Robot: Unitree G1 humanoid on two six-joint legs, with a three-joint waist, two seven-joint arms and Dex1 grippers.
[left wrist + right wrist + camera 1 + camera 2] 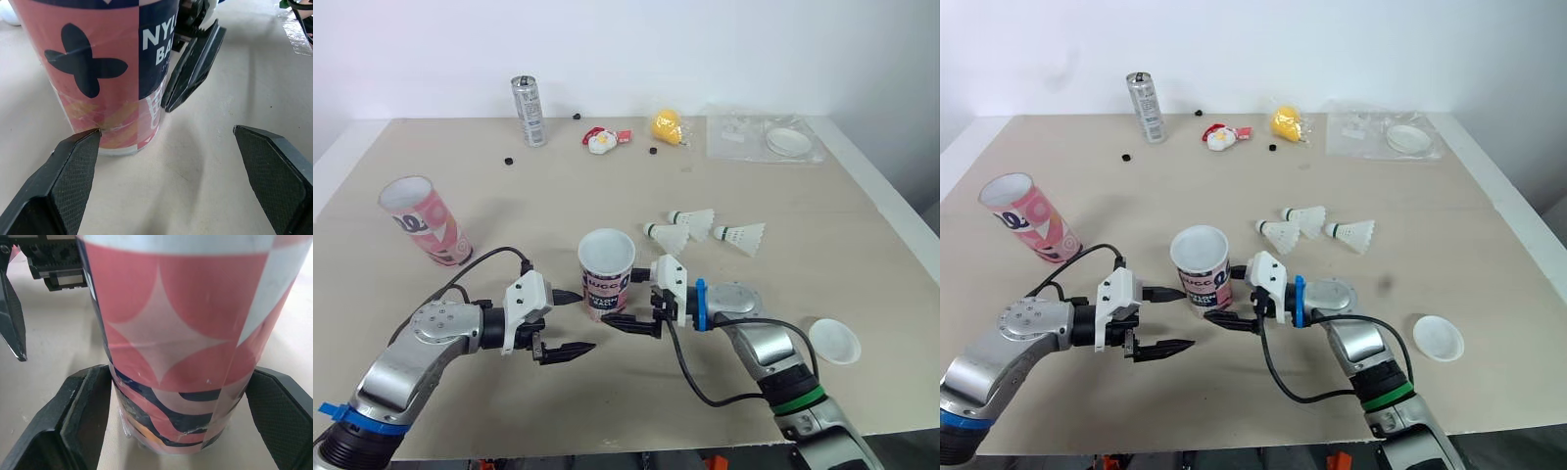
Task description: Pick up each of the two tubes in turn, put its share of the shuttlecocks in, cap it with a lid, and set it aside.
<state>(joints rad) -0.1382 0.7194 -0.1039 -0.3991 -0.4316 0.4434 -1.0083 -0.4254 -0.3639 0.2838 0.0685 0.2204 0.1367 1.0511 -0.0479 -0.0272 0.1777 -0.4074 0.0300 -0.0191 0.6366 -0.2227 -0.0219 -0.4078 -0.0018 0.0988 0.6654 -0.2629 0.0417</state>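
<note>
Standing upright at the front middle of the surface (862,255), the tube (605,272) had its long axis vertical and its open mouth up. Right gripper (619,302) fingers were clamped on its lower wall, one each side. Left gripper (584,321) fingers were spread wide, one tip touching the tube's base. Wrist views cut off its rim. Second tube (421,220) stood well to the left. Three shuttlecocks (690,230) lay beyond; lid (834,341) near the right arm.
</note>
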